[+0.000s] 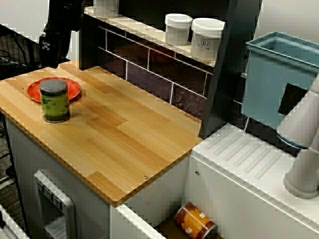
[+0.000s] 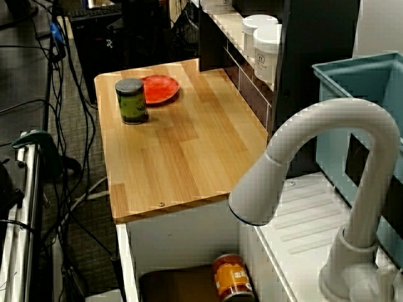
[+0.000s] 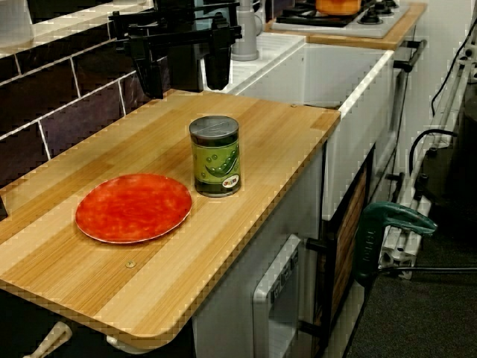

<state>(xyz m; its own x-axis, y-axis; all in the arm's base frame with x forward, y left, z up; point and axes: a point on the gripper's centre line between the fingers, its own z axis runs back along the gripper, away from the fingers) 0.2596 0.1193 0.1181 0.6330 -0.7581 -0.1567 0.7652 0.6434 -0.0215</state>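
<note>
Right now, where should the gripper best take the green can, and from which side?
Probably from above, closing on the round wall of the green can below its rim: it stands upright, top free. Avoid the side facing the red plate.

Nearest the black jaws, a green can [image 3: 215,156], grey-topped. Farther from them, an orange-red plate [image 3: 134,207] on the pale wood-grain desk [image 3: 283,127].

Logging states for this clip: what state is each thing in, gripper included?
Gripper: open, empty, above the counter.
Plate: flat, empty.
Green can: upright, closed, beside the plate.
Orange can: lying on its side in the sink.
White jars: upright, lids on.
</note>
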